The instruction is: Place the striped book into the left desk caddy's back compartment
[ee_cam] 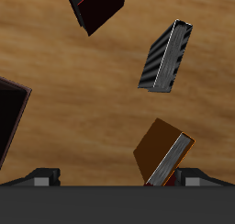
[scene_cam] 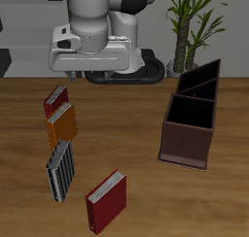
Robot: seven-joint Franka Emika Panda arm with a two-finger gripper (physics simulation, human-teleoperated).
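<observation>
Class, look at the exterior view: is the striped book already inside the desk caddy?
No. The striped book stands upright on the table, among the other books and well apart from the left desk caddy.

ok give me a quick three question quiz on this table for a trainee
1. True or false: the striped book already sits in the desk caddy.
2. How many books lie on the table?
3. Which book lies nearest the table's front edge: A orange book, B striped book, C a dark red book?

Key: 1 false, it stands upright on the table, apart from the caddy. 2 four. 3 C.
</observation>
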